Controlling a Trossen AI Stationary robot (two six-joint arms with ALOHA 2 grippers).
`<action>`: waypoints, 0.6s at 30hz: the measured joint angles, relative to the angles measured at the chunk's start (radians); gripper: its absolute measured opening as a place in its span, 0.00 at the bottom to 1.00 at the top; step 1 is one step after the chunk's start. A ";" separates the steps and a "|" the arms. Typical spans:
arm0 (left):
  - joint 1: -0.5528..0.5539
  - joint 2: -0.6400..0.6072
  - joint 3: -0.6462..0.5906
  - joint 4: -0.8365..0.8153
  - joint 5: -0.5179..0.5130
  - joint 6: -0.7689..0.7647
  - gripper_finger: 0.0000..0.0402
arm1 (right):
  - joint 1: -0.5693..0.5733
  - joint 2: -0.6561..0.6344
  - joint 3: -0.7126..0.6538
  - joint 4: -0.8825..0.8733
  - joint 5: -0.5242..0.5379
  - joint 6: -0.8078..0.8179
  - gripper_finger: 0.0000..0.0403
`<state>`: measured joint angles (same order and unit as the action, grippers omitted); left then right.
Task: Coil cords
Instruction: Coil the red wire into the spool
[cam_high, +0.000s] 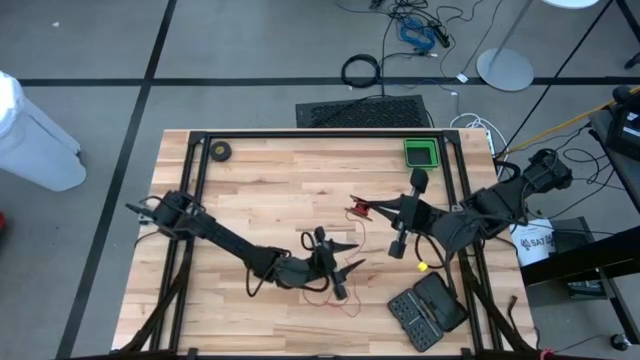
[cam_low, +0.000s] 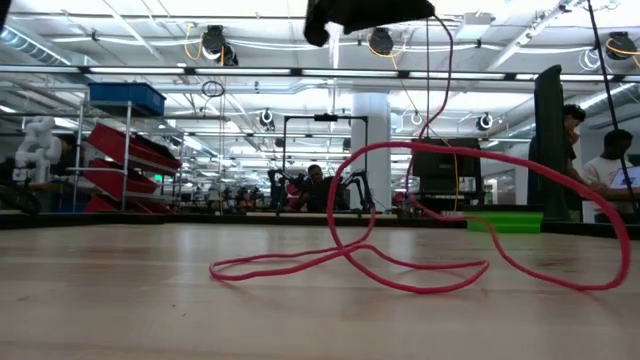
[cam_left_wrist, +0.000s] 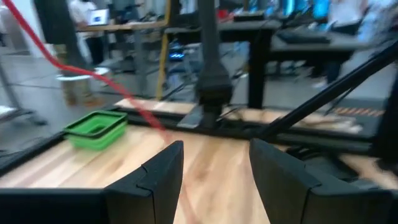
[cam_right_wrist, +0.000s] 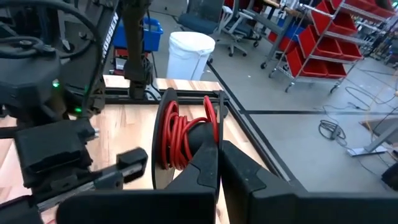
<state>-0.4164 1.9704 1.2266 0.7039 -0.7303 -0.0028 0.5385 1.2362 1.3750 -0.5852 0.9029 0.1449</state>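
A thin red cord (cam_low: 410, 283) lies in loose loops on the wooden table, and one strand rises from them out of the low view's top. Part of it is wound on a small black reel (cam_right_wrist: 183, 137), held above the table's middle by my right gripper (cam_high: 378, 209), which is shut on it. My left gripper (cam_left_wrist: 214, 180) hovers level over the loose cord (cam_high: 325, 292) near the table's front middle. It is open, and a red strand (cam_left_wrist: 149, 118) runs toward the gap between its fingers; no touch shows. My right gripper pinches the rim of one of the reel's black side discs (cam_right_wrist: 217, 127) between its two fingers. The fingers come from the table's right side, slanting slightly down. The reel is lifted clear of the table, and its wound red turns show beside the fingers.
A green bin (cam_high: 421, 152) stands at the far right, an open black case (cam_high: 427, 310) at the near right, and a small yellow piece (cam_high: 422, 266) between them. A black roll (cam_high: 221, 151) lies at the far left corner. A black frame rail (cam_high: 320, 134) edges the table.
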 joint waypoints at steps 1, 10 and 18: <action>0.005 0.005 0.000 0.016 0.018 -0.013 0.48 | 0.005 0.000 0.000 0.001 0.009 -0.001 0.00; 0.043 0.043 0.000 0.024 0.053 -0.078 0.48 | 0.014 -0.003 0.000 0.002 0.021 -0.008 0.00; 0.049 0.052 0.000 0.022 0.053 -0.095 0.44 | 0.015 -0.003 0.000 0.004 0.016 -0.022 0.00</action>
<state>-0.3676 2.0228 1.2270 0.7255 -0.6773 -0.0974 0.5537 1.2335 1.3750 -0.5815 0.9188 0.1226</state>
